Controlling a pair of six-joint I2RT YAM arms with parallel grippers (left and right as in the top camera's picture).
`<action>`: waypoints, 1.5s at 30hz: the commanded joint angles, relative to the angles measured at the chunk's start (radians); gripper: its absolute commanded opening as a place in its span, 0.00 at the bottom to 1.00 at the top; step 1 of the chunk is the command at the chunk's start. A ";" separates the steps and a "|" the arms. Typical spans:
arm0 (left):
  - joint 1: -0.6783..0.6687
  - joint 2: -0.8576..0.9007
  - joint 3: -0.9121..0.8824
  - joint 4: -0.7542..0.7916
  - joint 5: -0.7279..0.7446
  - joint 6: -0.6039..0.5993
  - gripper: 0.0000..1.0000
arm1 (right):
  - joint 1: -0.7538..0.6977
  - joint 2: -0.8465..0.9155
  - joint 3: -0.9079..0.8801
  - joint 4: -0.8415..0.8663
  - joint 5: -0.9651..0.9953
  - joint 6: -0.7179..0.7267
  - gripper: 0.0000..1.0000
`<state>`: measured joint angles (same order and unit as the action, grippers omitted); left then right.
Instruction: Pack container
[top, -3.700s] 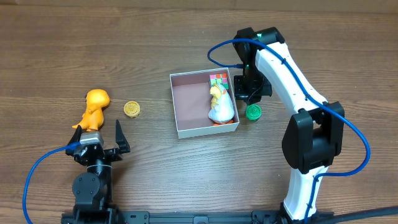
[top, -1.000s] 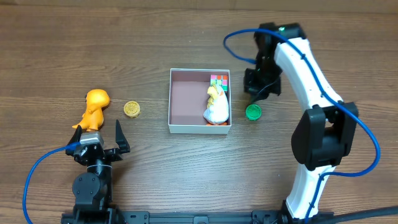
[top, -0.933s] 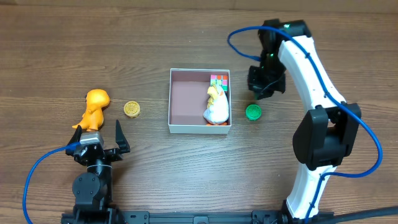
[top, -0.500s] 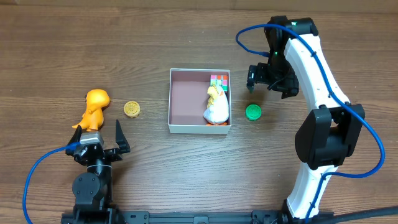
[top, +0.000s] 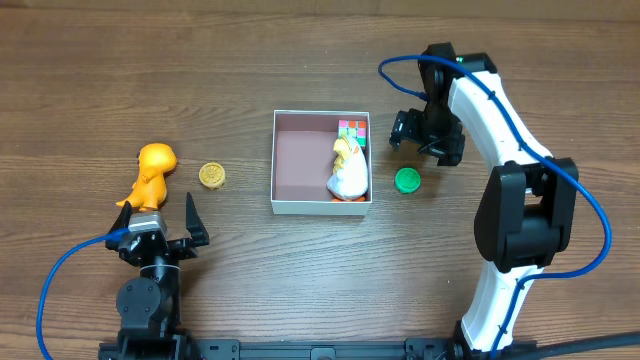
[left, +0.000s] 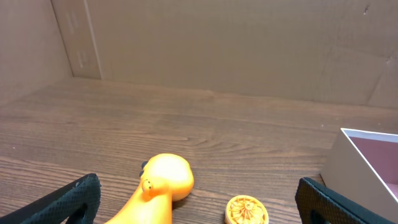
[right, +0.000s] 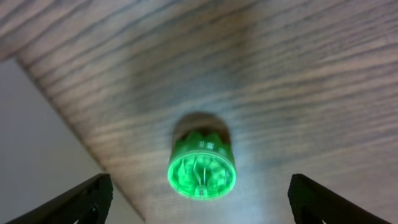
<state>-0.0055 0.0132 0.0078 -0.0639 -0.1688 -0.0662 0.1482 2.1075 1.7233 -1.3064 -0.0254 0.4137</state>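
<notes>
The container (top: 310, 207) sat mid-tabletop (top: 300, 290), holding a white duck figure (top: 349, 174) and a colourful cube (top: 352, 129). Your right tool (top: 424, 140) hung over the green ridged cap (right: 201, 168) just outside its right wall, jaws wide apart and empty, probably lined up to pick. Your left tool (top: 160, 226) stood spread and empty by the orange figure (top: 152, 172).

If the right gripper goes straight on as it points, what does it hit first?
Likely the green ridged cap, centred ahead of the open right gripper, on the table beside the container; how far is unclear.
</notes>
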 joint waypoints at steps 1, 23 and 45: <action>0.007 -0.002 -0.003 0.001 0.005 0.026 1.00 | -0.002 -0.002 -0.027 0.046 0.043 0.069 0.92; 0.007 -0.002 -0.003 0.001 0.005 0.026 1.00 | 0.134 -0.022 -0.067 -0.075 0.078 0.163 0.94; 0.007 -0.002 -0.003 0.001 0.005 0.026 1.00 | 0.093 -0.040 -0.067 -0.075 0.195 0.161 1.00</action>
<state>-0.0055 0.0132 0.0078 -0.0639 -0.1684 -0.0662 0.2432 2.1067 1.6611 -1.4067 0.1520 0.5907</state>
